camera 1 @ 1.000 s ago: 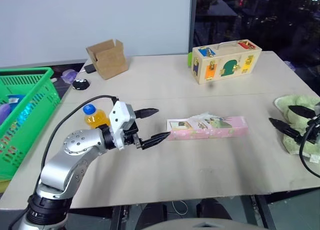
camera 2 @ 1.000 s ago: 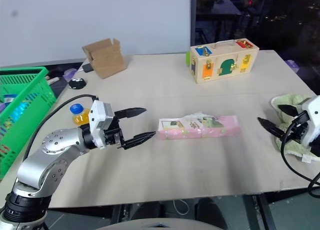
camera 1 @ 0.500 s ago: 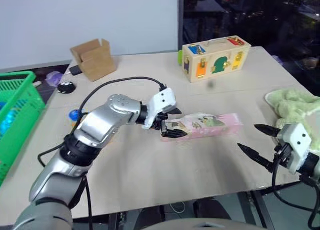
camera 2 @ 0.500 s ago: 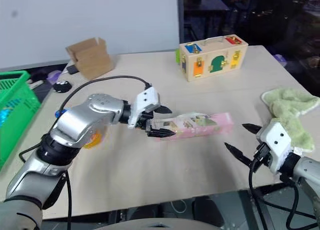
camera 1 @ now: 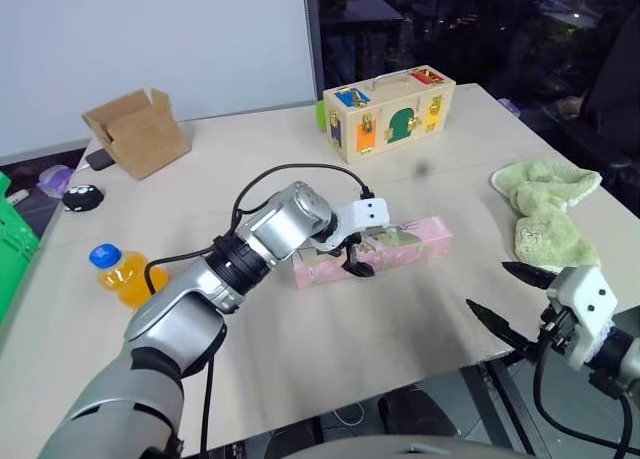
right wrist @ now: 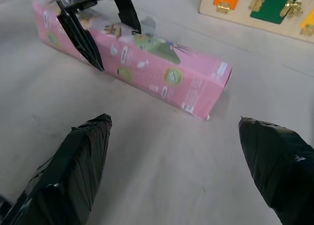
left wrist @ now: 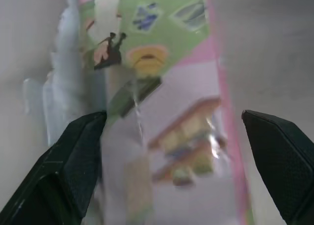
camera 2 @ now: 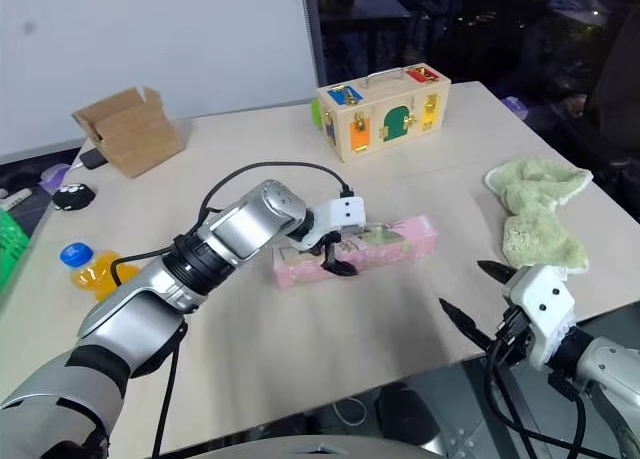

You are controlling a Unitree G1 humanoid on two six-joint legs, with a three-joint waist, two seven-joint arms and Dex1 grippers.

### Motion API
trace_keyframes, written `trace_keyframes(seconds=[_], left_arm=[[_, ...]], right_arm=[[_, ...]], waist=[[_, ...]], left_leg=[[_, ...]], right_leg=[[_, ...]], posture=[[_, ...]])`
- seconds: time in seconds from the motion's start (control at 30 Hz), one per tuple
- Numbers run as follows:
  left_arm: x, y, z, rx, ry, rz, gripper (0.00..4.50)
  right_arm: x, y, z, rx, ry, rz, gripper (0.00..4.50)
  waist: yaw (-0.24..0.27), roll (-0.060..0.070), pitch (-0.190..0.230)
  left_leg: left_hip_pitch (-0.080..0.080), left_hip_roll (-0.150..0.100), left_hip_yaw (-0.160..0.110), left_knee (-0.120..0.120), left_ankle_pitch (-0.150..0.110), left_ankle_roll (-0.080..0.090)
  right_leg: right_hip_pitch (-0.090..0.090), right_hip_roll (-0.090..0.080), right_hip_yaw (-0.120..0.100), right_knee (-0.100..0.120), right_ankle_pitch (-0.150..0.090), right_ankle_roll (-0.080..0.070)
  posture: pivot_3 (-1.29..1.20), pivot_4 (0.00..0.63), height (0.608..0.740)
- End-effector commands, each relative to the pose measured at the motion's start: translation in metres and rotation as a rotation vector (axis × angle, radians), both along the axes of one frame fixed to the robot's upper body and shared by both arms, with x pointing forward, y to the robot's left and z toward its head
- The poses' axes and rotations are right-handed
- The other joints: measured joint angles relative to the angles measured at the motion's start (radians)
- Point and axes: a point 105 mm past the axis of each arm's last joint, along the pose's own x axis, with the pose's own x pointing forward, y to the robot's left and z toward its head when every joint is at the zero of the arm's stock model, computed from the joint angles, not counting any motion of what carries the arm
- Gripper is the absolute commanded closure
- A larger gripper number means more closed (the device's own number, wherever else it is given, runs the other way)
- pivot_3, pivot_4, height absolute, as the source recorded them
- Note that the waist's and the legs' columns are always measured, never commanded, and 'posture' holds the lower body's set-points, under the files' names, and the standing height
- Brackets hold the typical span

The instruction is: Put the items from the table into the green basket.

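— What's the biggest thing from where you stand?

— The large light beige table (camera 1: 300, 359). A sliver of the bright green plastic basket (camera 1: 12, 244) shows at its left edge.

— And on top of it?

— At the far side there's a wooden toy box with coloured doors (camera 1: 388, 127), and a brown cardboard box with open flaps (camera 1: 135, 132) toward the far left corner. A rumpled pale green cloth (camera 1: 545, 209) lies on the right side.

— Where's the pink one?

— The long flat pink box with printed pictures (camera 1: 410, 244) lies flat near the middle of the table. The left gripper (camera 1: 352, 251) is over its left part, pointing down, its two black fingers spread wide, one on each long side of the box. In the left wrist view the box (left wrist: 162, 102) sits between the fingers (left wrist: 73, 171); I can't tell whether they touch it.

— The other arm?

— The right gripper (camera 1: 508, 294) hangs near the table's near right edge, well apart from the pink box, fingers spread with nothing between them.

— The bottle?

— The small orange drink bottle with a blue cap (camera 1: 122, 275) stands on the left side of the table, between the basket and the pink box. Smaller still, a little black round object (camera 1: 78, 197) and a small purple item (camera 1: 55, 179) lie near the cardboard box.
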Motion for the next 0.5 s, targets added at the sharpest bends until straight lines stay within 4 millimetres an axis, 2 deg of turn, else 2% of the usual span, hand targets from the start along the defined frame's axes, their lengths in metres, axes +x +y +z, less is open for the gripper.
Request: trace_keyframes(seconds=[0.03, 0.17, 0.23, 0.33, 0.4, 0.5], left_arm=[[0.01, 0.0, 0.012, -0.005, -0.083, 0.018, 0.0], [0.0, 0.002, 0.062, -0.179, -0.123, 0.034, 0.0], [-0.001, 0.009, 0.075, -0.216, -0.15, 0.067, 0.0], [-0.001, 0.017, 0.076, -0.21, -0.177, 0.086, 0.0], [0.002, 0.02, 0.066, -0.191, -0.173, 0.102, 0.0], [-0.003, 0.015, 0.057, -0.236, -0.08, 0.106, 0.0]], right_arm=[[0.008, 0.011, 0.015, 0.016, -0.068, 0.063, 0.08], [0.035, 0.001, 0.022, -0.001, -0.102, 0.053, 0.08], [0.039, -0.003, 0.023, -0.007, -0.104, 0.052, 0.08], [0.042, -0.004, 0.023, -0.002, -0.104, 0.062, 0.08], [0.044, -0.003, 0.023, 0.005, -0.105, 0.066, 0.08], [0.044, -0.002, 0.021, 0.007, -0.099, 0.08, 0.08]], waist=[[-0.017, -0.002, 0.002], [-0.04, -0.007, 0.008], [-0.037, -0.007, 0.008], [-0.02, -0.005, 0.007], [-0.005, -0.005, 0.007], [0.014, -0.005, 0.007]], left_leg=[[0.0, 0.0, 0.0, 0.0, 0.0, 0.0], [0.0, 0.0, 0.001, 0.0, 0.0, 0.0], [0.0, -0.001, 0.001, 0.0, 0.0, 0.0], [0.0, 0.0, -0.003, -0.001, 0.0, 0.0], [0.0, 0.0, -0.004, -0.001, 0.0, 0.0], [-0.001, -0.001, -0.003, 0.0, 0.0, 0.0]], right_leg=[[0.0, 0.0, 0.0, 0.0, 0.0, 0.0], [0.0, -0.001, 0.001, 0.0, 0.001, 0.001], [0.0, -0.001, 0.001, 0.0, 0.001, 0.001], [0.0, -0.001, -0.001, 0.001, 0.001, 0.001], [0.0, -0.001, -0.002, 0.002, 0.001, 0.001], [0.0, -0.001, -0.002, 0.002, 0.001, 0.002]], posture=[[-0.38, 0.032, 0.74], [-0.33, 0.02, 0.74], [-0.31, 0.015, 0.74], [-0.27, 0.007, 0.74], [-0.27, 0.006, 0.74], [-0.26, 0.005, 0.74]])
